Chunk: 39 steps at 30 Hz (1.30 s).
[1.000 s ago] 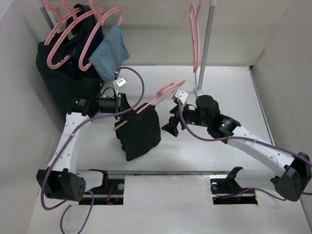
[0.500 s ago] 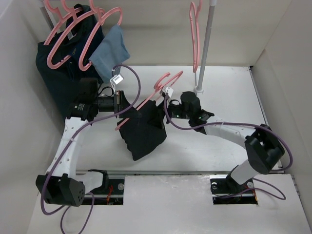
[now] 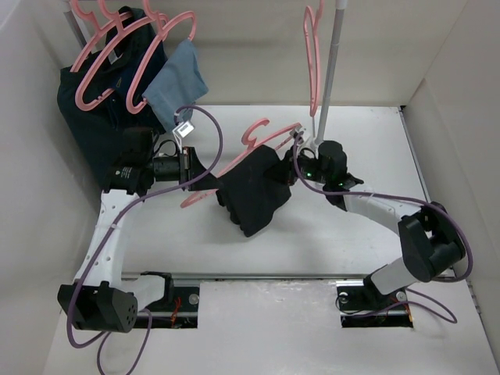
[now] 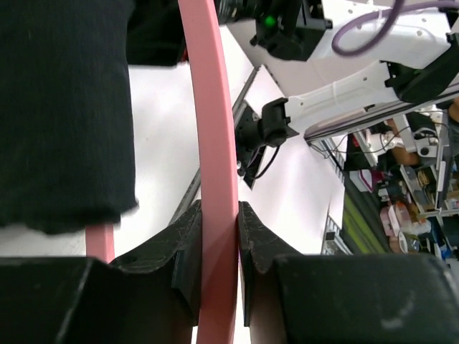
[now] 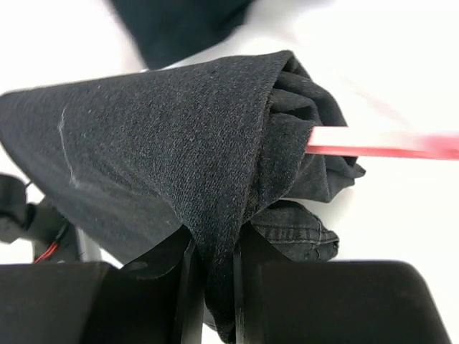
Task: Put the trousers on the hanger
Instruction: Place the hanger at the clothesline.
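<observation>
White worktop (image 3: pixel 375 258) spans the scene, with both arm bases at 6 o'clock on its near edge. From there the left arm (image 3: pixel 109 226) reaches up toward 10 o'clock and the right arm (image 3: pixel 375 207) bends in from 4 o'clock, so that they meet near the middle.

The trousers (image 3: pixel 254 195) hang there at the centre, bunched in a dark fold over the lower bar of the hanger (image 3: pixel 256 134). The hanger's hook points to 12 o'clock and its pink bar sticks out of the cloth toward 8 o'clock.

The left jaws, at 9 o'clock of the trousers, are closed tight on that pink bar, one pad on each side. The right jaws, at 3 o'clock of the trousers, are pinched on a fold of the black fabric, with the bar emerging beside it.

Farther back, a pole (image 3: pixel 328 78) stands at 1 o'clock with a bare pink hanger (image 3: pixel 312 62) on it. At 10 o'clock more pink hangers (image 3: pixel 101 70) carry a navy garment (image 3: pixel 90 133) and a light-blue cloth (image 3: pixel 176 82).
</observation>
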Each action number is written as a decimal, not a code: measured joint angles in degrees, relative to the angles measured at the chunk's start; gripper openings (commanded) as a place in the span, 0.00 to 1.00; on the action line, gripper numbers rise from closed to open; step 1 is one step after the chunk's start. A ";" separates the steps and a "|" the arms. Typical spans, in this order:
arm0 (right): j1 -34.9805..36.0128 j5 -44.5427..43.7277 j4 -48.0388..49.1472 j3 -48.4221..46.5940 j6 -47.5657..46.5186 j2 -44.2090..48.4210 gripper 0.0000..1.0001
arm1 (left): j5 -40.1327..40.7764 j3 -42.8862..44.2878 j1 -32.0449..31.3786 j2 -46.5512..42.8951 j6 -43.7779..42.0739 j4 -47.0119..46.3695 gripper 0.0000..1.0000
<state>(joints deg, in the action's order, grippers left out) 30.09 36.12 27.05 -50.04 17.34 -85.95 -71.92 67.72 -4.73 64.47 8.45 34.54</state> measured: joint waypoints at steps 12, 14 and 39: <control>-2.80 0.90 -3.58 -5.51 0.07 -2.58 0.35 | -0.17 -1.84 0.72 -1.07 6.19 -9.51 0.00; -1.40 -0.39 -4.81 -6.29 -1.66 -2.56 0.17 | 0.24 -5.25 0.79 -3.45 11.30 -16.83 0.00; 3.10 -17.55 -14.36 2.73 -4.44 22.29 1.00 | -0.66 -22.95 2.23 -6.69 55.12 -66.16 0.00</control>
<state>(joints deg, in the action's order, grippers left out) 33.19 18.57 12.69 -47.31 12.91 -63.66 -72.58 44.77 -2.50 57.78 63.57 -31.62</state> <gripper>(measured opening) 0.997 0.175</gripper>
